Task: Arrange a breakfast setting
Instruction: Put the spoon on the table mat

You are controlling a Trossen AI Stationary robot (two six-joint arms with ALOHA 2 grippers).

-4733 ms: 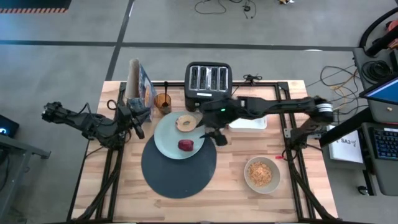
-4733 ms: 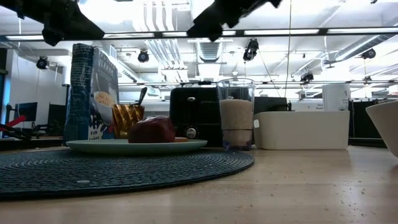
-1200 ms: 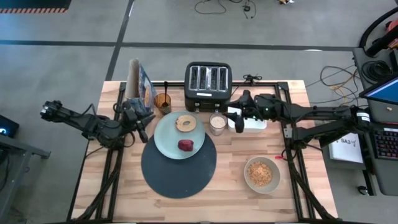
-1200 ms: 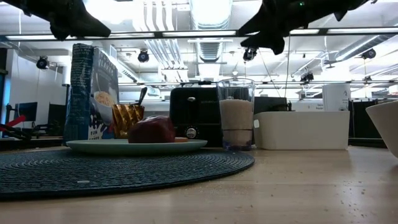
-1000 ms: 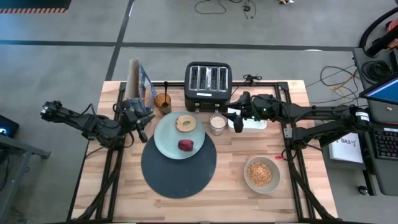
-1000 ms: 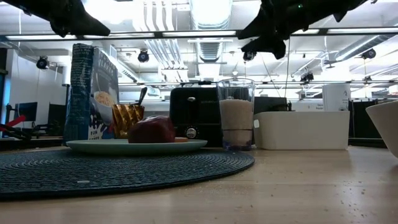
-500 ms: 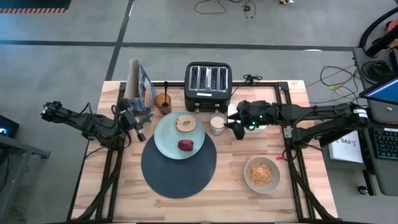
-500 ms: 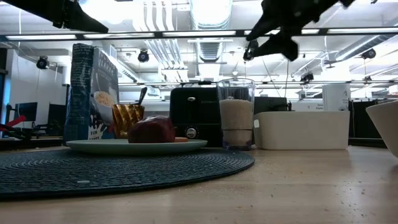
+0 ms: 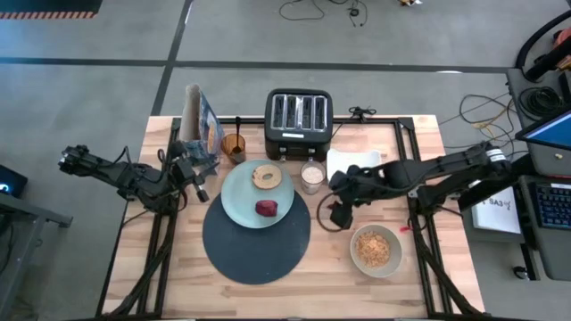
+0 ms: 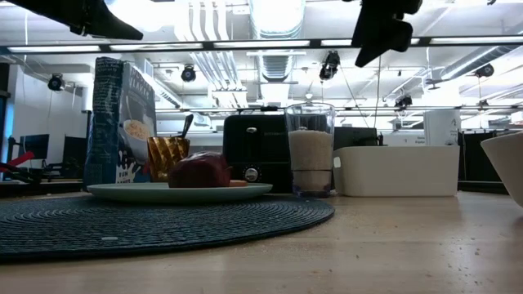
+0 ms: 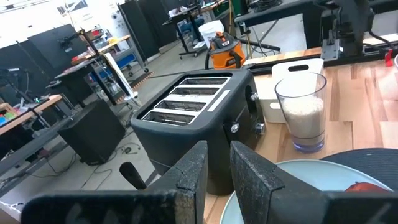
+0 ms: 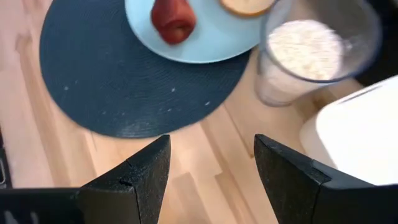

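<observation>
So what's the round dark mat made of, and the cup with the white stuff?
The placemat looks woven, maybe cord or plastic fibre: fine ridged rings circle it, matte dark blue. The cup looks like clear, shiny glass or plastic: you see straight through its walls.

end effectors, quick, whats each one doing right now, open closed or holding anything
Left end effector: slightly open, holding nothing, beside the plate.
Right end effector: open, empty, above the table between the glass and the bowl.

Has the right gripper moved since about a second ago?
Yes. The right gripper has swung off the white tray toward the bowl.
</observation>
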